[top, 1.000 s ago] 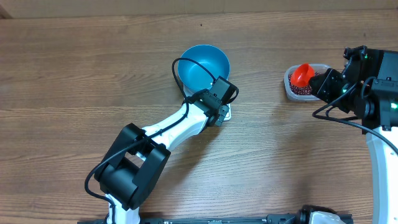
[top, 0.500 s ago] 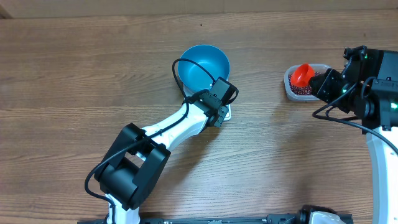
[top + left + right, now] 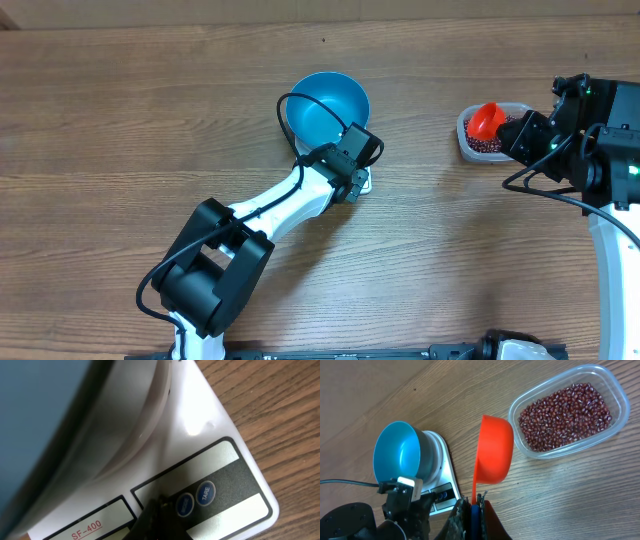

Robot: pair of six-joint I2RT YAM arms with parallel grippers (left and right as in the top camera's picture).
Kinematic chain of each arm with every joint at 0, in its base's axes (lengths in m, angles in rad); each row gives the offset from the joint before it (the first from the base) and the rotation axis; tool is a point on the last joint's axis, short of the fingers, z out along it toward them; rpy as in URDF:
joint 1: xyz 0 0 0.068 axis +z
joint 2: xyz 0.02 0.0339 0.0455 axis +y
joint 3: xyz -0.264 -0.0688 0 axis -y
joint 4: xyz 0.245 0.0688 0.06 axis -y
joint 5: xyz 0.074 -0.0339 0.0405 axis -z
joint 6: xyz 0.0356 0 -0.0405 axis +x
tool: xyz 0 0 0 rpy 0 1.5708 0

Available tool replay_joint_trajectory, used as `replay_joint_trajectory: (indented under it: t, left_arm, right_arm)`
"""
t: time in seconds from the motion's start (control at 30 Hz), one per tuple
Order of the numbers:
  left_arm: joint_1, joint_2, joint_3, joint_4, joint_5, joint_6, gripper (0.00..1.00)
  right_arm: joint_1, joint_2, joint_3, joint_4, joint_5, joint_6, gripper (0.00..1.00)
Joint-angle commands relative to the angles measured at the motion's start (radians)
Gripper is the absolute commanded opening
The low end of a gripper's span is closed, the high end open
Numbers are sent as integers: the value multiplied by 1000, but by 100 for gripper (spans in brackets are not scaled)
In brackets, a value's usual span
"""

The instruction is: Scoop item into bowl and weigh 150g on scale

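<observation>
Wood-grain table (image 3: 120,120), brown and matt, fills every view. At the right of the overhead frame stands a clear plastic tub (image 3: 615,390) with rounded corners. It holds the beans (image 3: 565,415), which are small, oval, dark red-brown and lie loose in one flat layer.

The right gripper (image 3: 472,510) is closed on the thin handle of an orange plastic scoop (image 3: 495,450). In the right wrist view the handle runs from the jaws straight up the frame to the cup, so this is the long axis. The cup shows its smooth round outside, not its hollow. The beans lie to the upper right of the cup, with the tub's near end just beside it. This arm is clearly the nearer one, and I think the scoop must turn and dip to that side.

The bowl (image 3: 325,105) is deep, round, bright blue and glossy. It sits on the flat white scale (image 3: 200,425) in the upper centre, well apart from the tub. No beans show in it.

The left gripper (image 3: 152,510) is closed and holds nothing. Its dark tip rests at the scale's panel, just left of two round blue buttons (image 3: 205,493).
</observation>
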Motion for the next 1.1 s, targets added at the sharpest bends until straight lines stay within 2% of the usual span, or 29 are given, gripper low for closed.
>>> replay_joint_trajectory:
  t: [0.0,1.07]
  left_arm:
    - [-2,14,-2,7,8,-17,4]
    - [-2,19,-34,26,8,-17,4]
  right_arm:
    - [-3,-8,29,5,6,-5,4]
    - [-3,-8,29,-7,6,-5,4]
